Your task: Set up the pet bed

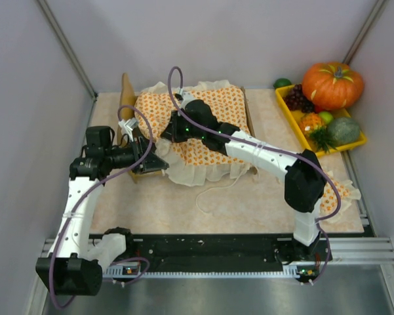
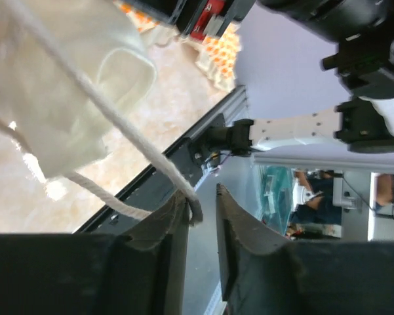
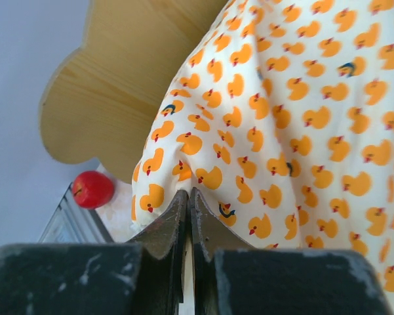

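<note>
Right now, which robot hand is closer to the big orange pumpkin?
The right hand. It's pinching the duck bedspread, left of the pumpkin; the left hand is farther left, at the pet bed's front corner.

We count one pet bed (image 1: 127, 92), one duck-print bedspread (image 1: 216, 108), one loose white cord (image 1: 213, 191) and one small patterned pillow (image 1: 341, 188) at the right, plus two arms, the left arm (image 1: 78, 210) and the right arm (image 1: 262, 154). At the far right we count one yellow tray (image 1: 346, 145) holding one pumpkin (image 1: 332, 84), one bunch of dark grapes (image 1: 300, 100), one small pineapple, one grey-green squash (image 1: 344, 130) and one small green fruit (image 1: 326, 117), with one more green ball (image 1: 282, 83) just beyond its far-left corner. Beside the pet bed, the right wrist view gives us one red apple (image 3: 92, 189).
</note>
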`<state>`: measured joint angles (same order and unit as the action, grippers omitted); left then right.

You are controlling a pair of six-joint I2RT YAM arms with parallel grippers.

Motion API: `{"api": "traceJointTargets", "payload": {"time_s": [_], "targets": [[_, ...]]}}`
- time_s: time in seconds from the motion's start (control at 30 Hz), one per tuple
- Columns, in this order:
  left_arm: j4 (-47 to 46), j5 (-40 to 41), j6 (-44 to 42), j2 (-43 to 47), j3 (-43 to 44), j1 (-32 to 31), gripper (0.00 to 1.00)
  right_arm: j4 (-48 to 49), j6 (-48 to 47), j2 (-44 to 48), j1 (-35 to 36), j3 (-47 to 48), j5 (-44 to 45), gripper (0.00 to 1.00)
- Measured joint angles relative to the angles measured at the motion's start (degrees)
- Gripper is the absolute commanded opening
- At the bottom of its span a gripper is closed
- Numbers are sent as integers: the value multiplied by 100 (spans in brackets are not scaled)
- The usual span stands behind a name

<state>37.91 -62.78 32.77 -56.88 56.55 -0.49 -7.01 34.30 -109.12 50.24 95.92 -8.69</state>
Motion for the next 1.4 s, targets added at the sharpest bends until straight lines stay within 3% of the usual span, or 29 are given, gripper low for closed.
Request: {"api": "traceJointTargets", "payload": {"time_s": [0.1,0.37,0.4,0.6,0.7,0.97,1.1,1.4], "targets": [[1062,555,-938,-109,332,-37,46,-35,-57,-11,-42,-46,232,0],[2288,1943,-1978,-17,378,-44,53,-85,-107,-24,-92,-66,459,0],[2341,2004,-2033,28,378,-42,71,-92,-111,-24,-92,-63,461,0],[2476,2531,-2197,42,363,-48,93,-118,-116,-24,-92,-63,461,0],[2413,3040,-2162,94,341,-48,92,-120,-125,-24,-92,-63,474,0],[1606,4135,-2225,616,85,-81,73,-125,-125,-24,-92,-63,476,0],[1438,4658,-2236,560,-42,-186,71,-127,-127,-24,-92,-63,476,0],[857,5836,-2129,-9,-302,-1493,70,-133,-129,-24,-92,-63,472,0]]}}
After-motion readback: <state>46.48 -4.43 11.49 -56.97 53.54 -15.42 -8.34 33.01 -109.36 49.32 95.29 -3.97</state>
